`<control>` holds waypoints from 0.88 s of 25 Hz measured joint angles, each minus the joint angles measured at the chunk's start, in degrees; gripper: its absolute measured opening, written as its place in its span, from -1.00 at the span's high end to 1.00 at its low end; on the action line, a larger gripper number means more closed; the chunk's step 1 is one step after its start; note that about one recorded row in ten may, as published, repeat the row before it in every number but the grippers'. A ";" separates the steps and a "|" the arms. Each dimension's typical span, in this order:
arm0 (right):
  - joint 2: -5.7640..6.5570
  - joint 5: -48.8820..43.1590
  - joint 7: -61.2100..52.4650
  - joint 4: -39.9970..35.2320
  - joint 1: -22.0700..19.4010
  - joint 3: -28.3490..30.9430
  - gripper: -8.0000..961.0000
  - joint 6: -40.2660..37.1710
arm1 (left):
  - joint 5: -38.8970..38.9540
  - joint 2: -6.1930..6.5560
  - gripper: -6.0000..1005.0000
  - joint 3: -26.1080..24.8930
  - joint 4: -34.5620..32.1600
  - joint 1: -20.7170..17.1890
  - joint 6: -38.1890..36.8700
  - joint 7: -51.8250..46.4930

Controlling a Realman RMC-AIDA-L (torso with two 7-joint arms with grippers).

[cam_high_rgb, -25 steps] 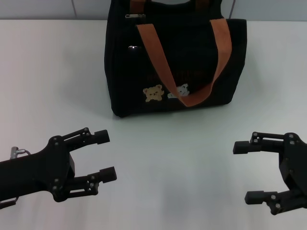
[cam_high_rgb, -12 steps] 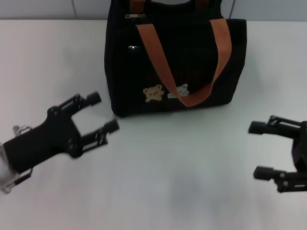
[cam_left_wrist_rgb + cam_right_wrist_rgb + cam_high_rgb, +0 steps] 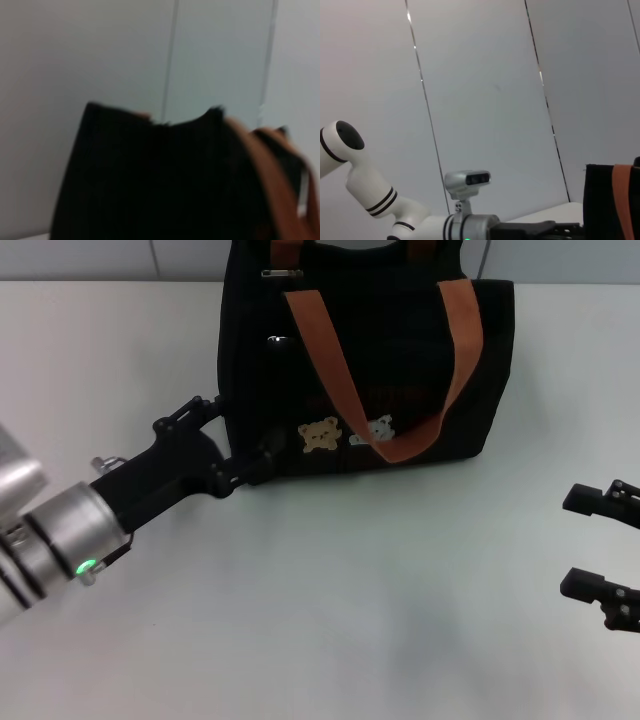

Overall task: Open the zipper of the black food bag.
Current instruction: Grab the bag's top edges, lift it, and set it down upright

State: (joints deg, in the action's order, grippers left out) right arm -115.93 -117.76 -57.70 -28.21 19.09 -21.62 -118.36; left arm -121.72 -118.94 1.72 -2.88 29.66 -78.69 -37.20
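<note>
The black food bag [image 3: 365, 360] is seen upright at the far middle of the white table [image 3: 330, 600], its front face turned to the head camera. Two orange-brown straps [image 3: 330, 370] are draped down that face, meeting in a loop just beside the tan and white bear patches [image 3: 345, 433]. The zipper [image 3: 282, 273] is glimpsed at the bag's top edge toward the robot's left, where a flat silver pull tab is shown lying along the closed line; a smaller silver pull [image 3: 277, 340] is seen lower on the front.

The left gripper [image 3: 243, 438] is held at the bag's lower left corner, its fingers spread apart with one at the bag's side and the other against the front bottom edge; nothing is clamped between them. In the left wrist view the bag [image 3: 165, 180] is shown close up.

The right gripper [image 3: 590, 545] is held raised at the table's right edge, well apart from the bag, its fingers spread wide and empty.
</note>
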 joint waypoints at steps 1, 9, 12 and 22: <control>-0.05 0.00 0.00 0.00 -0.10 0.00 -0.76 0.00 | 0.16 -0.03 -0.63 -1.07 1.16 0.59 2.46 1.34; -0.17 -0.02 0.05 0.00 -0.80 0.05 -0.76 0.00 | -0.05 -0.04 -0.47 -3.99 4.29 1.19 8.31 4.79; -0.18 -0.01 0.05 0.00 -0.82 0.08 -0.76 -0.01 | -0.23 0.01 -0.21 -3.95 4.32 0.92 7.32 4.85; -0.17 -0.01 0.05 0.00 -0.82 0.09 -0.76 -0.03 | -0.29 0.06 0.70 -3.74 4.40 0.34 4.92 7.79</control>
State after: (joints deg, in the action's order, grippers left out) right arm -116.10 -117.77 -57.65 -28.21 18.28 -21.53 -118.39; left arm -122.02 -118.88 -2.02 1.51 30.00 -73.77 -29.42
